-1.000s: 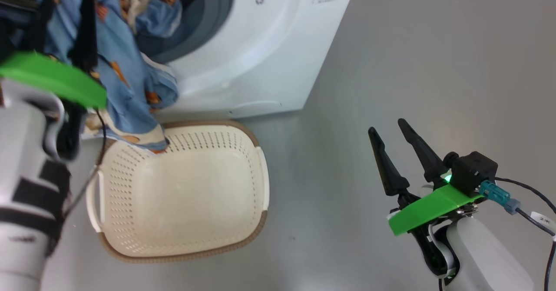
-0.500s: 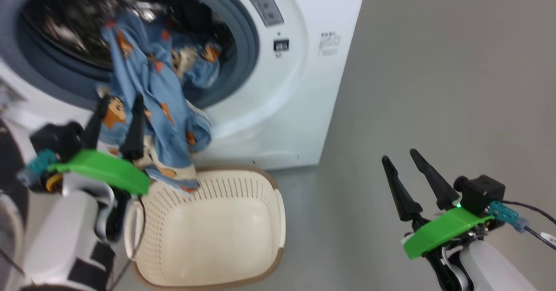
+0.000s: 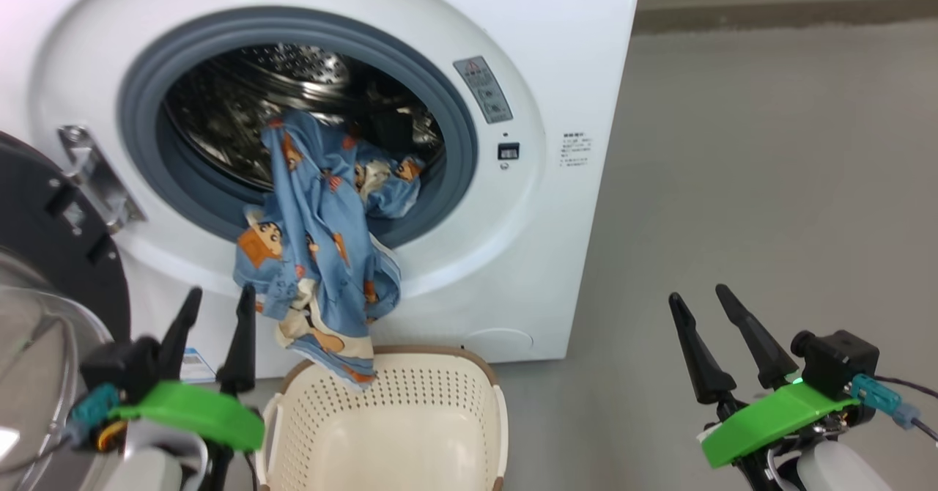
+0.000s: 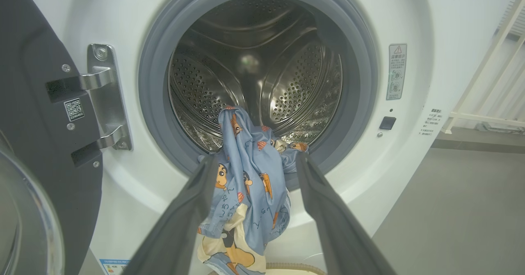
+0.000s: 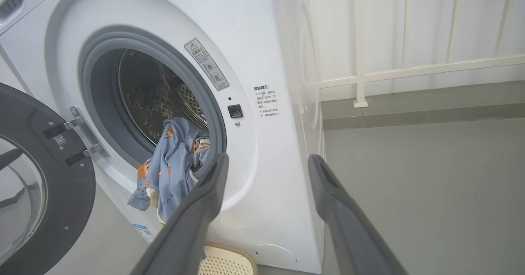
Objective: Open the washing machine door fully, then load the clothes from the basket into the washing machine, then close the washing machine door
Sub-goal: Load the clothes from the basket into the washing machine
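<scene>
The washing machine (image 3: pixel 557 51) stands with its black door (image 3: pixel 66 256) swung open to the left on a metal hinge (image 4: pixel 102 98). Light blue cartoon-print clothes (image 3: pixel 315 256) spill from the steel drum (image 4: pixel 254 74) over the grey gasket (image 3: pixel 469 139). They hang down the front and over the basket's brown rim (image 3: pixel 440 352). The part of the cream basket in view holds nothing. My left gripper (image 3: pixel 220 293) is open and holds nothing, low and left of the hanging cloth; in the left wrist view the clothes (image 4: pixel 246 189) show beyond its fingers. My right gripper (image 3: pixel 698 294) is open over the floor at the right.
Grey floor (image 3: pixel 769 183) stretches to the right of the machine. A white railing (image 5: pixel 361 78) runs along the wall behind it. The door's glass bowl (image 3: pixel 37 359) bulges close beside my left arm. A blue label sticker (image 3: pixel 192 365) sits low on the machine's front.
The head camera has tilted up to show the whole drum mouth. My left gripper has drawn back from the garment, which now hangs free. The right gripper has moved up.
</scene>
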